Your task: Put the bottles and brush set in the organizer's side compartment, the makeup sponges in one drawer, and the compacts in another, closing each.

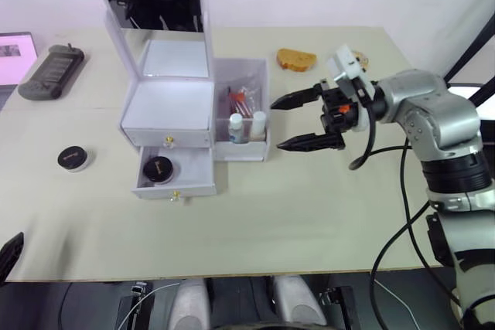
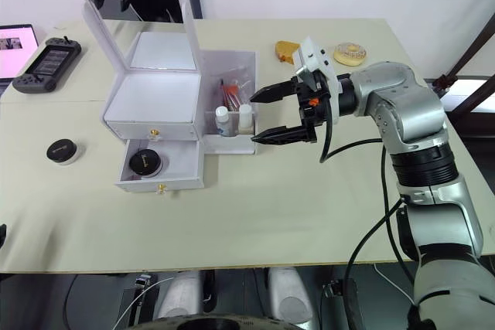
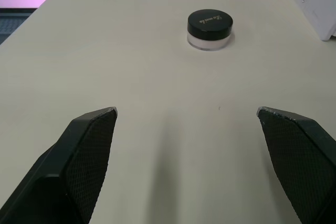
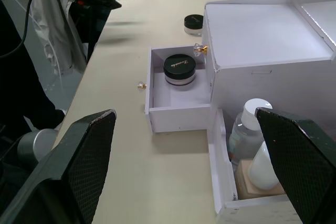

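The right gripper [image 1: 300,121] is held well above the table at three o'clock of the white box-shaped plastic organizer [image 1: 166,106], its two black fingers spread wide with nothing between them. The organizer's open side compartment [image 1: 243,106] is seen at the gripper's nine o'clock, and in it two small white-topped bottles [image 1: 247,127] are stood upright, with the red-handled brush set in its clear wrapper [image 1: 240,96] tucked at their twelve o'clock. The lower drawer [image 1: 175,174] is pulled out toward six o'clock, and one round black-lidded compact [image 1: 158,169] is seated inside. The upper drawer [image 1: 166,137] is shut. A second black-lidded round compact [image 1: 73,158] is left on the beige tabletop [image 1: 309,214], well apart at nine o'clock of the organizer. The left gripper [image 3: 186,116] is parked low over the table, fingers wide and empty.
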Robot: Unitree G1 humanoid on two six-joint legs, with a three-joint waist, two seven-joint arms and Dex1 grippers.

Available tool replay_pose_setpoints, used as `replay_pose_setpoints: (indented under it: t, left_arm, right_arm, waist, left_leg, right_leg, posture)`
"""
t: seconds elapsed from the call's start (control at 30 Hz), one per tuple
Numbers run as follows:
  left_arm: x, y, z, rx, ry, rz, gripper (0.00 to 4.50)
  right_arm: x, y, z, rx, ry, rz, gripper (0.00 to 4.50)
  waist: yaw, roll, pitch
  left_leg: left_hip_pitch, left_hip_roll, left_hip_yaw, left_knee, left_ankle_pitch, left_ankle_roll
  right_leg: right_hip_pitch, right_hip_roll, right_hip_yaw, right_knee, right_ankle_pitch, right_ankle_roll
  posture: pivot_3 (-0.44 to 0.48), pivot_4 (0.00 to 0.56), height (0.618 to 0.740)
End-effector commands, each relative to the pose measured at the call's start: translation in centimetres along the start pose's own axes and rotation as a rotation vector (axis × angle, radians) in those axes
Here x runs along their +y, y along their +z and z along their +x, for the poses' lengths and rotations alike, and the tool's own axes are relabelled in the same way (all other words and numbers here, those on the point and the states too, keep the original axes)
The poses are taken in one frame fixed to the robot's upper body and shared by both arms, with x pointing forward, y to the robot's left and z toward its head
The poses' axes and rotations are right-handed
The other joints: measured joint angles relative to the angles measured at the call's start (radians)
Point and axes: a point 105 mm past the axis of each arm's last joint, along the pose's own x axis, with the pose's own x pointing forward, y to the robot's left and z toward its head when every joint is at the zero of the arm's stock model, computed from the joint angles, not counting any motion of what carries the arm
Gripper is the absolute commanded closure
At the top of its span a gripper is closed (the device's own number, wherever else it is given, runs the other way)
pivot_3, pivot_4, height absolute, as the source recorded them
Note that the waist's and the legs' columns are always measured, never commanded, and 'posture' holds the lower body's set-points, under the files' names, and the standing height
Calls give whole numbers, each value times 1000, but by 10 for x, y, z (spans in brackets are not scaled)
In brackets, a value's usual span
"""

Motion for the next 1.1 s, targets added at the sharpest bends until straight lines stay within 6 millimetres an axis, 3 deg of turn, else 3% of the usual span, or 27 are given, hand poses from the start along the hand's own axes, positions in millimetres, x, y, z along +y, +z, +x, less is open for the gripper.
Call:
replay_pose_setpoints:
  t: [0.03, 0.23, 0.43, 0.57, 0.8, 1.1]
  left_arm:
    - [1, 11, 5, -31, -11, 35, 21]
    - [-1, 24, 23, -58, -34, 56, 21]
    - [-23, 39, 69, -72, -89, 52, 21]
    - [-38, 33, 102, -45, -90, 41, 21]
    - [-46, 22, 142, -51, -24, -1, 21]
    - [-35, 13, 158, -37, 43, 11, 21]
  right_arm:
    - [3, 12, -3, -17, -5, -49, 0]
    - [6, 14, -4, -19, -16, -49, 0]
    - [9, 14, -2, -28, -33, -51, 0]
    - [13, 20, -4, -46, -58, -57, 0]
    - [16, 16, -12, -28, -115, -43, 0]
    - [16, 14, -16, -21, -154, -34, 0]
  waist:
    - [0, 0, 0]
    - [0, 0, 0]
    - [4, 0, 0]
    - [2, 0, 0]
    - [5, 0, 0]
    - [4, 0, 0]
  left_leg:
    - [0, 0, 0, 0, 0, 0]
    - [0, 0, 0, 0, 0, 0]
    - [0, 0, 0, 0, 0, 0]
    - [-1, 0, 0, 0, 0, 0]
    - [0, 0, -1, 1, 0, 0]
    - [-1, 0, -1, 1, 0, 0]
  right_leg:
    - [0, 0, 0, 0, 0, 0]
    - [0, 0, 0, 0, 0, 0]
    - [0, 0, 0, 0, 0, 0]
    - [0, 0, 0, 1, 0, 1]
    - [0, 2, -1, 4, 1, 2]
    - [1, 2, -1, 4, 2, 5]
  posture:
    - [0, 150, 740]
    - [0, 150, 740]
    - [0, 150, 740]
    - [0, 150, 740]
    - [0, 150, 740]
    - [0, 150, 740]
